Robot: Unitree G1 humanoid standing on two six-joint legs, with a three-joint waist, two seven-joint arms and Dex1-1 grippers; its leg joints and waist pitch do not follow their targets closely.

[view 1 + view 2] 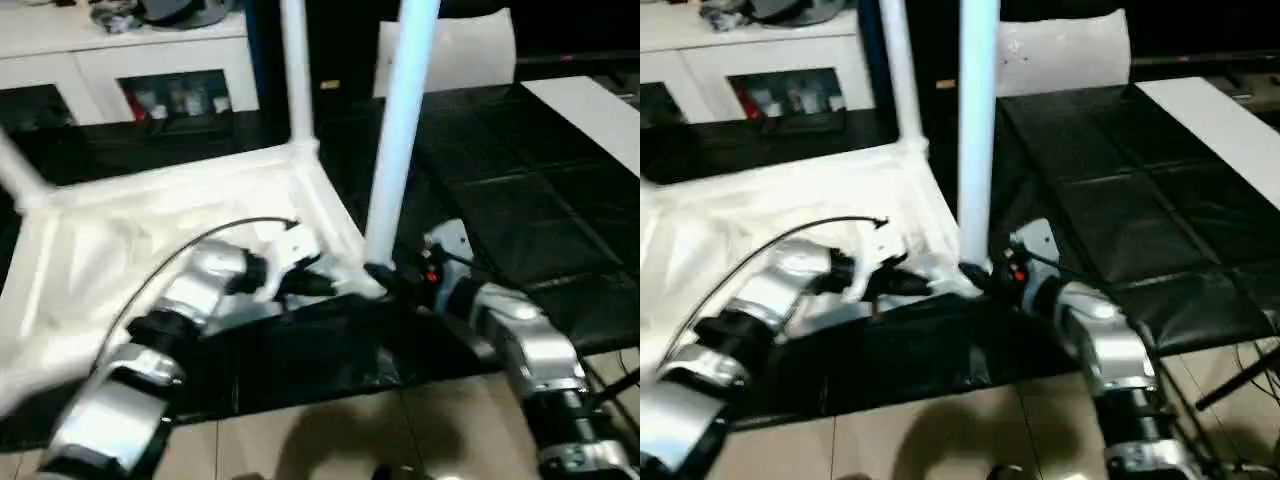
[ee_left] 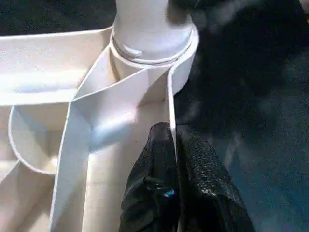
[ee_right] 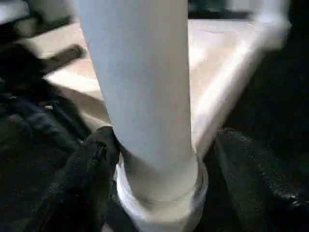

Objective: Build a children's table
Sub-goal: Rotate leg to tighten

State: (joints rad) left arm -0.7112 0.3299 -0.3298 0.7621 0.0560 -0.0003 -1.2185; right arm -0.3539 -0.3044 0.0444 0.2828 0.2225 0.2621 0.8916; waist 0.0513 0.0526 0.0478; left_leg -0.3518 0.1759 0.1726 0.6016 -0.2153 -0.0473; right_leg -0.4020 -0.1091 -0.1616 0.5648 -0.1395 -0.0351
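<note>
The tabletop (image 1: 170, 215) lies underside up on the black table (image 1: 560, 230), with a leg (image 1: 400, 140) standing in its near corner socket (image 2: 154, 48) and another leg (image 1: 297, 70) in the far corner.

My left fingers (image 2: 164, 183) are clamped on the thin edge wall of the tabletop just beside that socket. My right fingers (image 3: 87, 179) stand apart on either side of the leg's base, one just touching it.

To do this well, I judge I should pin the wall firmly and check the leg sits fully down and upright.

My left wrist view shows the collar seated in the socket; the head views show the leg's slight lean.
</note>
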